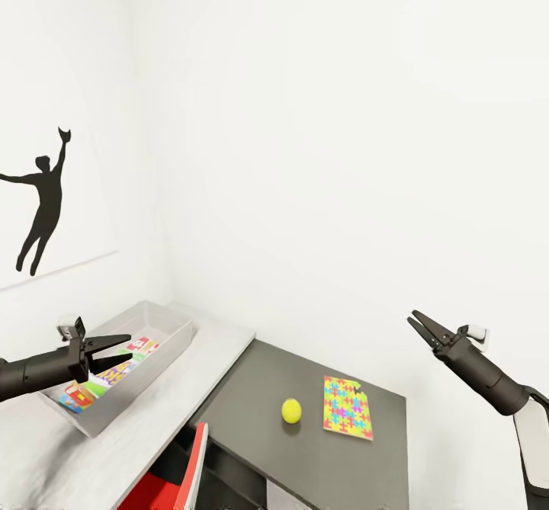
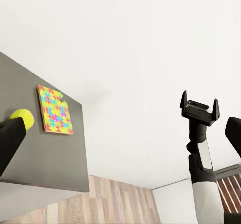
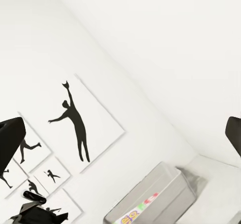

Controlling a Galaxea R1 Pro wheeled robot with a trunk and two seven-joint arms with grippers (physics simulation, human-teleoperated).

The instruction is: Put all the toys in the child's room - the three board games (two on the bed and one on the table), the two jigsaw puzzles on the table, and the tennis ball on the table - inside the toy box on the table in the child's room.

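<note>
1. Nearest the robot, a red-and-white object (image 1: 179,472) pokes up at the front edge of the dark grey tabletop (image 1: 252,411); what it is cannot be told.
2. The left gripper (image 1: 122,348) hangs above the open grey toy box (image 1: 164,357), its jaws wide open and holding nothing. Colourful flat boxes (image 1: 95,384) already lie inside the toy box.
3. The toy box sits on the paler grey surface (image 1: 206,357) beside the dark tabletop, close to the wall corner.
4. The yellow tennis ball (image 1: 291,410) rests near the middle of the dark tabletop, with the multicoloured jigsaw puzzle (image 1: 348,407) lying flat just beside it, towards the right edge.
5. The right gripper (image 1: 415,321) hovers high above the far right corner, jaws wide open, empty.
6. Judging by the layout, the ball comes next: lower the right gripper straight over it and close gently at its widest part, since a round ball will roll away if nudged off-centre.
7. Farthest off, a black figure silhouette (image 1: 42,205) marks the white wall.
</note>
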